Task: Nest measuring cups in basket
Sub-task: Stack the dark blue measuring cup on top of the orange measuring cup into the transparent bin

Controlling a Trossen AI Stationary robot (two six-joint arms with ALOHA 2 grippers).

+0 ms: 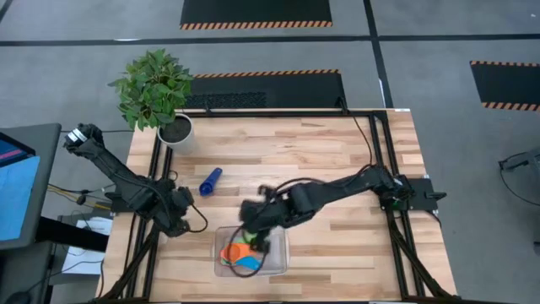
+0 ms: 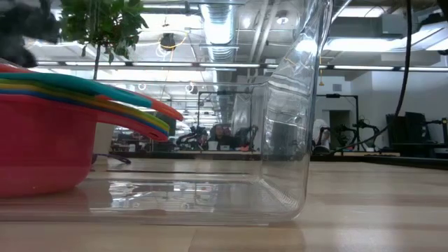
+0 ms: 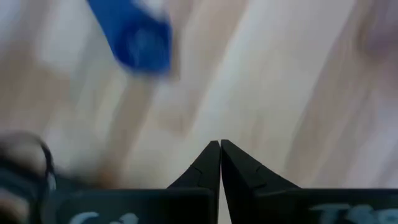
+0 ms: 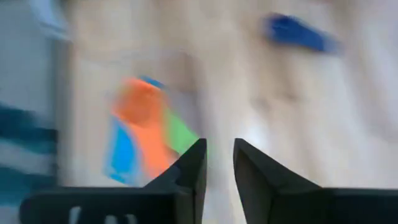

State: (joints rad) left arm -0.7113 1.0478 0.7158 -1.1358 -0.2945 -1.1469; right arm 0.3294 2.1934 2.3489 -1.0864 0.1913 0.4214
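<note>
The clear basket (image 1: 278, 253) stands near the table's front edge, and nested measuring cups (image 1: 240, 253) in orange, green and blue sit inside it. The low view shows the stack up close: a red cup (image 2: 42, 147) at the bottom, with coloured handles (image 2: 140, 108) fanned above it. One dark blue cup (image 1: 210, 181) lies alone on the table, to the far left of the basket. My right gripper (image 4: 217, 155) hovers open over the basket's far edge with nothing between its fingers. To the left of the basket, my left gripper (image 3: 220, 149) is shut and empty, pointing down at bare wood.
A potted plant (image 1: 156, 93) in a white pot stands at the table's far left corner. A black frame (image 1: 371, 127) runs along the table's edges. Bare wood lies to the right of the basket and across the far half of the table.
</note>
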